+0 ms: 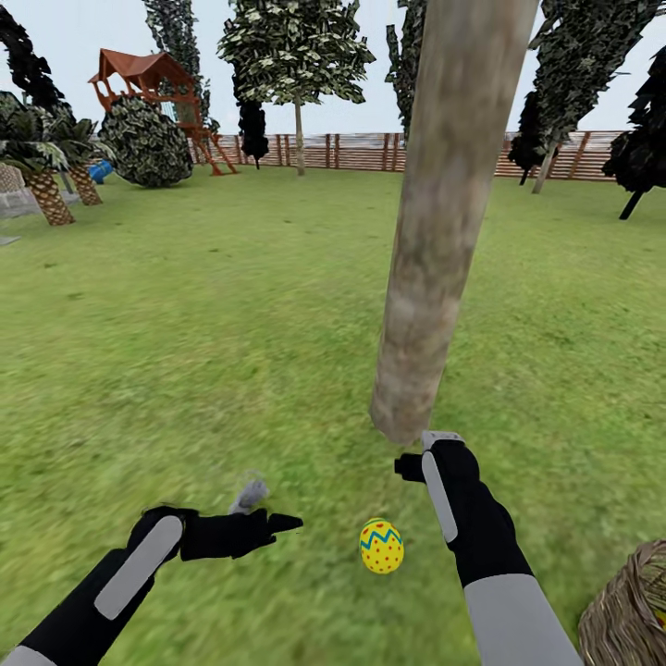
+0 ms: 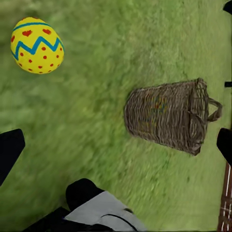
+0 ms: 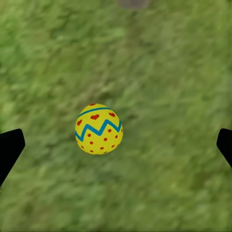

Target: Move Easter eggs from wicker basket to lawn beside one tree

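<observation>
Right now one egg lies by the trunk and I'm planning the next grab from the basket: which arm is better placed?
Right. The wicker basket sits at the robot's right, beside the right arm, whose right claw is open and empty. The left claw is farther away.

Head camera: high on the robot, tilted forward and down over both arms, reaching across the mottled green lawn [image 1: 185, 305] to the brown slatted fence [image 1: 370, 151].

Left wrist camera: faces the grass from fairly close range; the yellow egg with blue zigzag and red dots [image 2: 36, 45] sits off to one side of the pincer's line.

Right wrist camera: looks almost straight down, closer. Same egg [image 3: 98, 129] lies centred between its finger tips.

All three views share this egg [image 1: 381, 546] and the surrounding grass.
</observation>
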### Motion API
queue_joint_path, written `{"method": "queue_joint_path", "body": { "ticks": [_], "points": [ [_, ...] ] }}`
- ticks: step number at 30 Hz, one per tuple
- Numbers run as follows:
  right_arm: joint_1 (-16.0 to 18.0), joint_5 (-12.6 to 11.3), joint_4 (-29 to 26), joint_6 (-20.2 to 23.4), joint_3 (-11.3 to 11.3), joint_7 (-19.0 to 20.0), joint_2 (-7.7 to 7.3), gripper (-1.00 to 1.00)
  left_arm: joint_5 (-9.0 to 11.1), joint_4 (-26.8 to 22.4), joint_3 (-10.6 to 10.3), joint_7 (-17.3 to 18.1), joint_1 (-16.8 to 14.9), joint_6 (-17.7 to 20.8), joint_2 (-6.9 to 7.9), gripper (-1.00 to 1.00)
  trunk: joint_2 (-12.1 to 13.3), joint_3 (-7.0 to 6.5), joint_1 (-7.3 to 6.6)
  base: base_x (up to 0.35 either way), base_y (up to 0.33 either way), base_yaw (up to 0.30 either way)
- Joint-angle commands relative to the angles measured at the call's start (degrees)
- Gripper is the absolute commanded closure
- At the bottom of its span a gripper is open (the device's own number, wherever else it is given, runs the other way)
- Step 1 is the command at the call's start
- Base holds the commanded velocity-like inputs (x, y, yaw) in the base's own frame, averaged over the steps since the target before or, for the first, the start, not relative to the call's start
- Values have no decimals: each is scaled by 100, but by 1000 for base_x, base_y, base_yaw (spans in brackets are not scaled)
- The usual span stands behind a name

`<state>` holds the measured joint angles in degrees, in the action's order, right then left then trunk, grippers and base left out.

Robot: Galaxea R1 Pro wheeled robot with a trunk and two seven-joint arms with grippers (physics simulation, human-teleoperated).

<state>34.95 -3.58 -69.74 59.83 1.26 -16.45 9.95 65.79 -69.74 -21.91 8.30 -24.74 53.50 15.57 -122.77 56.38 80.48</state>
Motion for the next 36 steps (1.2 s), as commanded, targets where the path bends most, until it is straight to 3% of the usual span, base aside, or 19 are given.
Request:
{"method": "queue_joint_path", "body": {
  "ticks": [1, 2, 5, 8, 20, 36],
  "points": [
    [2, -38, -4, 17, 8, -34, 5, -100, -75, -19, -168, 204, -5, 1, 104, -100, -2, -5, -1, 0, 0, 0],
    [1, -38, -4, 17, 7, -34, 5, -100, -89, -26, -221, 298, -5, 0, 143, -100, -2, -14, -1, 0, 0, 0],
    [1, -38, -4, 17, 6, -34, 5, -100, -170, -60, -379, 1063, -4, -18, 260, -100, -2, -42, -1, 0, 0, 0],
    [3, -38, -4, 17, 6, -34, 5, -100, -189, -42, -377, 1219, 0, -27, 210, -100, -2, -69, -1, 0, 0, 0],
    [3, -38, -20, 17, 6, -34, 5, -100, -189, -17, -308, 1302, 4, -54, 166, -100, -2, -180, -1, -14, -3, 0],
    [-4, -38, -9, 17, -2, -34, 5, -100, -198, -13, -321, 1297, 4, -191, 165, -100, -2, -251, -1, -281, -167, -50]
  ]
}}
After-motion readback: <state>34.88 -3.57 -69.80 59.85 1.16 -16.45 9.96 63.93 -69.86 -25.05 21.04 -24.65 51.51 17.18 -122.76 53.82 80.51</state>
